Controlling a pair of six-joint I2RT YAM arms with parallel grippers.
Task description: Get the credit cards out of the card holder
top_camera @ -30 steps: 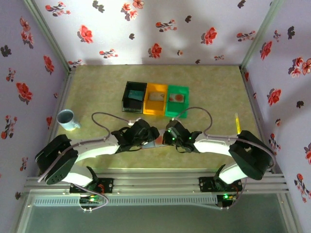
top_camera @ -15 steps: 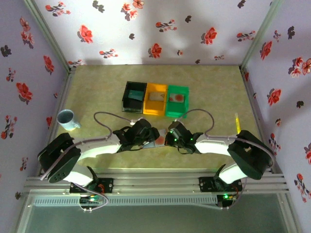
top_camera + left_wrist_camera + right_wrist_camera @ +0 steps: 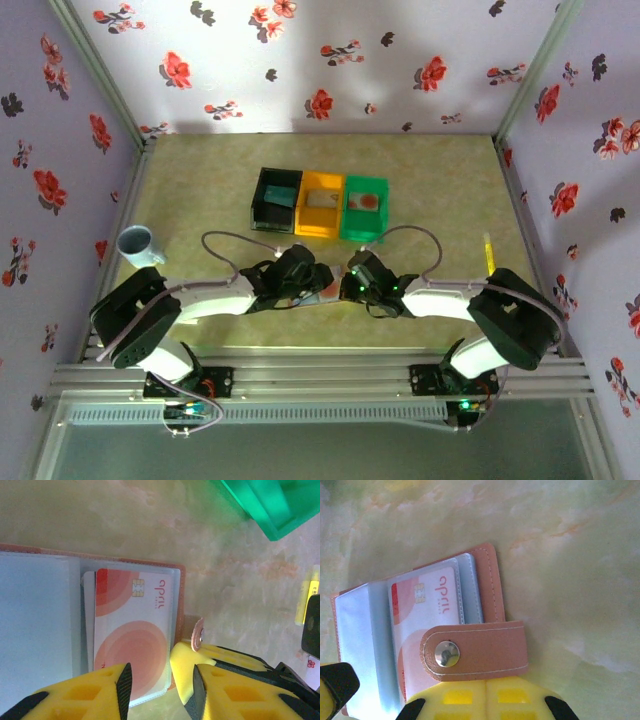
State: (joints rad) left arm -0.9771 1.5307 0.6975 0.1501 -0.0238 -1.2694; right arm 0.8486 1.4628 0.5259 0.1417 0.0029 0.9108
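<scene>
Card holder [image 3: 490, 585] lies open on the table [image 3: 570, 555], right gripper [image 3: 487, 694] pinched on its clasp tab [image 3: 480, 650]; left gripper [image 3: 160, 685], half-parted astride the red-spotted card [image 3: 130, 630], risks clamping the sleeve [image 3: 174, 625] with the card and dragging the holder.

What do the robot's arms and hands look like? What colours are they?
Both the left arm and the right arm have smooth white shells with chunky black joints. A thin pale cable runs along each one, and tiny green lights glow near the right wrist. The left hand and right hand each have two blocky yellow fingers with black edges.
</scene>
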